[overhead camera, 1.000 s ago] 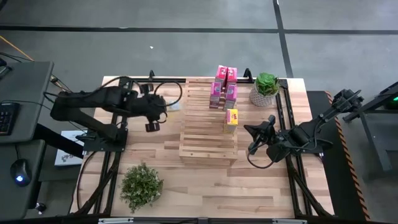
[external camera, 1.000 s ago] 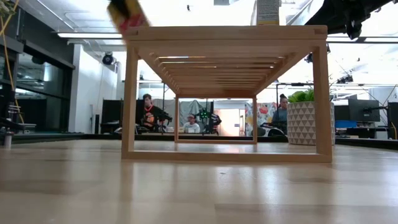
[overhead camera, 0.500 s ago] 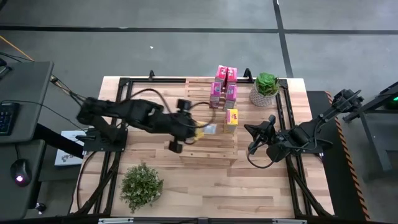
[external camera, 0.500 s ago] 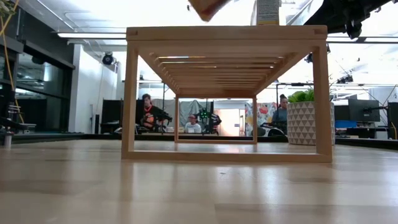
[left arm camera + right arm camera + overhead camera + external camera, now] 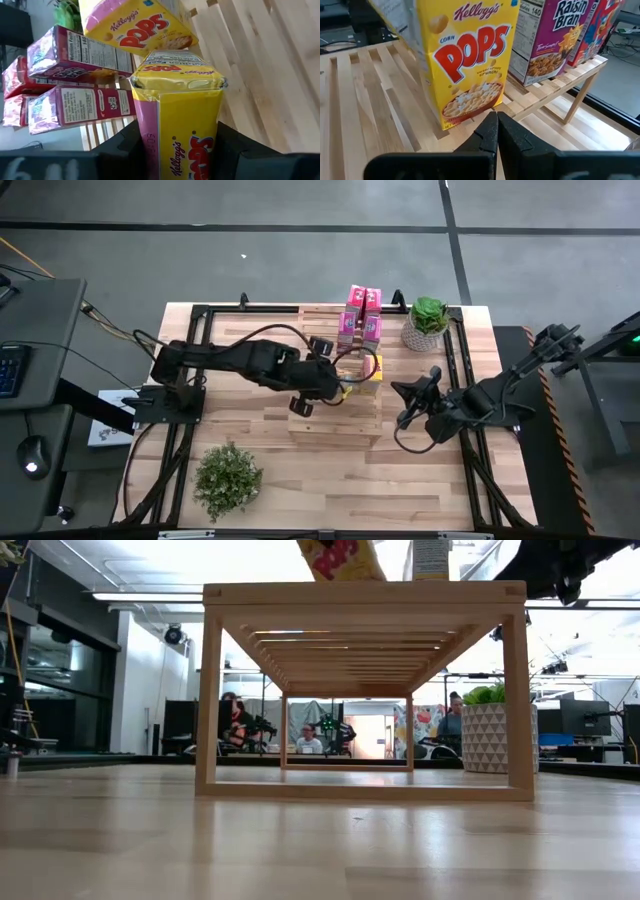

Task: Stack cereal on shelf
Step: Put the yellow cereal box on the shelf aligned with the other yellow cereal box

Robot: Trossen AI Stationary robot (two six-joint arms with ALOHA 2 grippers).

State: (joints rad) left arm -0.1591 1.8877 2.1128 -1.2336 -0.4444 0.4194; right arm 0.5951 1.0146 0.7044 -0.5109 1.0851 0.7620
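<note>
left gripper (image 5: 343, 381): clamped on a yellow box (image 5: 179, 120); the fingers (image 5: 122, 145) press it on both sides. Now over the middle of the shelf (image 5: 320, 415), right next to the standing yellow box (image 5: 373, 369). A second ago it hung over the left side of the table (image 5: 300, 475), clear of the shelf; half a second ago it was at the shelf's left edge.
held box: in the low view its bottom end (image 5: 340, 558) shows just above the shelf top (image 5: 365, 592), right of centre-left. A second ago it was above the shelf's left post. Touching the slats or not: can't tell.
standing yellow box: upright on the shelf, right side, same spot as before. The right wrist view shows it face-on (image 5: 465, 60).
pink boxes (image 5: 360, 320): cluster at the far end of the shelf, unchanged. Seen in the left wrist view beyond the yellow ones (image 5: 80, 80).
right gripper (image 5: 404, 418): clenched, holding nothing; the fingers (image 5: 490, 132) meet. Sits near the shelf's right edge, pointed at the standing yellow box. No move since the earlier frames.
potted plant (image 5: 427, 322): far right of the table, beside the shelf. Unmoved.
leafy plant (image 5: 228, 477): near left of the table. Unmoved.
background: people (image 5: 310, 738) seated in the room, seen through the shelf frame.
</note>
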